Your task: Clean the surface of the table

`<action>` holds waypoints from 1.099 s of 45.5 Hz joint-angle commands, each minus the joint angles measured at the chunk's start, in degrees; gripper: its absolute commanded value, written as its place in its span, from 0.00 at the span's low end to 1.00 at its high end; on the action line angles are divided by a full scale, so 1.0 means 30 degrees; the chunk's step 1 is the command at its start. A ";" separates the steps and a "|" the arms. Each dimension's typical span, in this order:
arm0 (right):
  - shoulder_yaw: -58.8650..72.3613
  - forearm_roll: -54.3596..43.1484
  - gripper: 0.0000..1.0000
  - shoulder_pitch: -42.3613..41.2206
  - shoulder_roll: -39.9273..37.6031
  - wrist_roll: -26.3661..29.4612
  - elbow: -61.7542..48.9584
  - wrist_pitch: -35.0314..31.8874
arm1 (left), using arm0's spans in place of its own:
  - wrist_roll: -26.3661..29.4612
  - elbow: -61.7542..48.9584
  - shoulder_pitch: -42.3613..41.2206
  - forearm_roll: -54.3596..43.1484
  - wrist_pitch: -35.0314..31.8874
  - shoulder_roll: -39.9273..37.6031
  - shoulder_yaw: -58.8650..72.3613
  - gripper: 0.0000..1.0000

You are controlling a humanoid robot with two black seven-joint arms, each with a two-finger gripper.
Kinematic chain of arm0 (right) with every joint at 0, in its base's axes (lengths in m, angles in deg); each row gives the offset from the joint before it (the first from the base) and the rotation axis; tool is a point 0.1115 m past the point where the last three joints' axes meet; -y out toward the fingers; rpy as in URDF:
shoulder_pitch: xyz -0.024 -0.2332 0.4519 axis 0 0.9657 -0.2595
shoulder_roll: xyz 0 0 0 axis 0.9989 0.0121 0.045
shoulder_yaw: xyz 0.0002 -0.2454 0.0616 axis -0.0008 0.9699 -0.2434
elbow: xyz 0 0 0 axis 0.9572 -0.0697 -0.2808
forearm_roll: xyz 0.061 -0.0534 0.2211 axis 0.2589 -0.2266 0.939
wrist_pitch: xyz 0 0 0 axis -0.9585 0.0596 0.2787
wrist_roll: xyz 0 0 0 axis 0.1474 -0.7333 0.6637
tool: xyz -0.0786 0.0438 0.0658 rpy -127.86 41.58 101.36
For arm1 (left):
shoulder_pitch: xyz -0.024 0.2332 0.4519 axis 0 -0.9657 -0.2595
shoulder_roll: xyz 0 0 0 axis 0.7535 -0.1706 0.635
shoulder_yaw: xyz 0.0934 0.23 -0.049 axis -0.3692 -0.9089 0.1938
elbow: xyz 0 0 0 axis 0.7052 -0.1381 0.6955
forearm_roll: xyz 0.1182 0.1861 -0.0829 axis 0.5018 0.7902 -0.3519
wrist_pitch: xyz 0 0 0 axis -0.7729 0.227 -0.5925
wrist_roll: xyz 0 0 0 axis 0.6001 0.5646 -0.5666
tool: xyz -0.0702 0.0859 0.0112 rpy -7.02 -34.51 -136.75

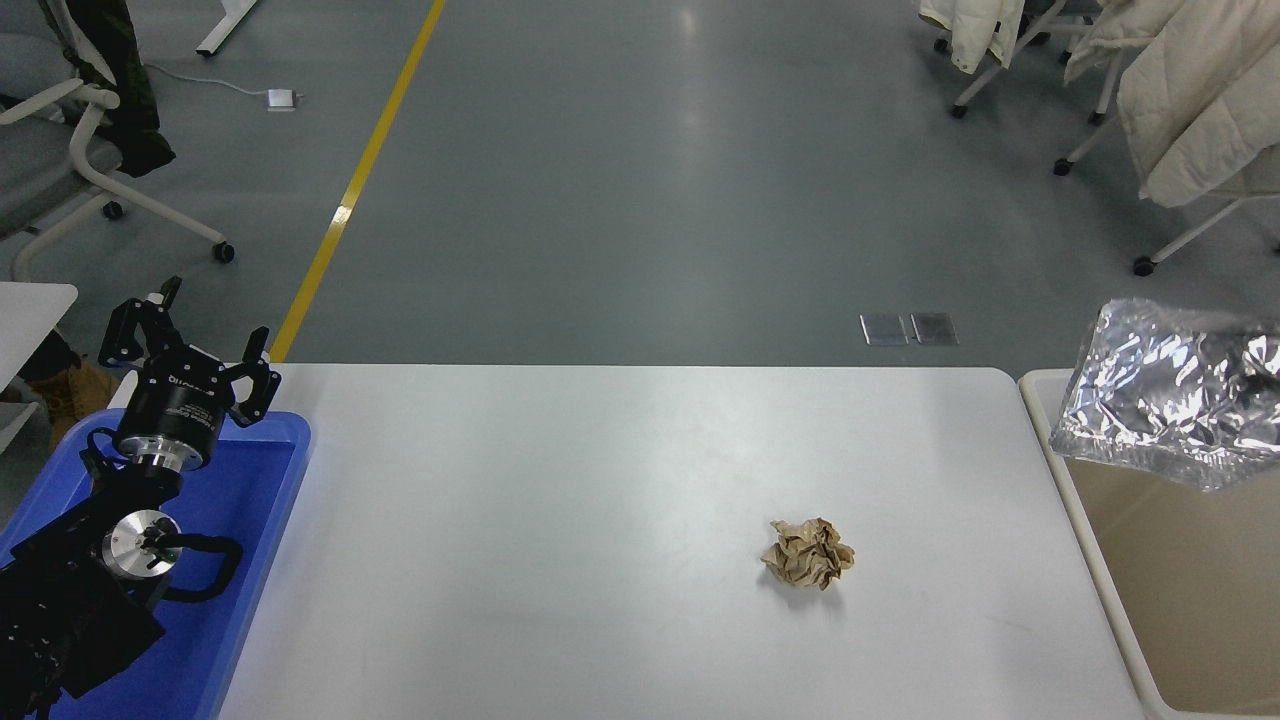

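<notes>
The white table surface (560,520) carries one crumpled brown paper ball (808,552) right of its middle. A crinkled silver foil bag (1165,395) hangs in the air over the far left part of the beige bin (1090,560), at the picture's right edge. The right gripper holding it is past the right edge or hidden behind the foil. My left gripper (190,345) is parked, open and empty, above the far end of the blue tray (250,560) at the lower left.
The beige bin stands against the table's right end and the blue tray against its left end. Office chairs (90,150) and chairs draped with white coats (1190,90) stand on the grey floor beyond the table.
</notes>
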 commanded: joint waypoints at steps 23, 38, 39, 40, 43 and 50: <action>-0.0440 0.2281 0.00 0.5404 0.3700 0.0059 -0.6958 0.2203 | 0.0000 0.0015 -0.0029 -0.0001 0.0000 0.0001 -0.0010 1.00; -0.0440 0.8815 0.00 1.2201 1.0086 0.0146 -1.7475 0.3083 | 0.0000 0.0015 -0.0029 -0.0001 0.0000 0.0001 -0.0010 1.00; -0.0440 0.9196 0.00 1.2582 1.0467 0.0175 -1.8062 0.3112 | 0.0000 0.0015 -0.0029 -0.0001 0.0000 0.0001 -0.0010 1.00; -0.0440 0.9548 0.00 1.2934 1.0819 0.0176 -1.8619 0.3113 | 0.0000 0.0015 0.0000 -0.0001 0.0000 0.0001 -0.0010 1.00; -0.0439 1.0428 0.00 1.3902 1.1844 0.0263 -2.0055 0.3171 | 0.0000 0.0015 -0.0029 -0.0001 0.0000 0.0001 0.0019 1.00; -0.0469 1.1893 0.00 1.5719 1.3691 0.0410 -2.1904 0.4253 | 0.0000 0.0015 -0.0029 -0.0001 0.0000 0.0001 -0.0010 1.00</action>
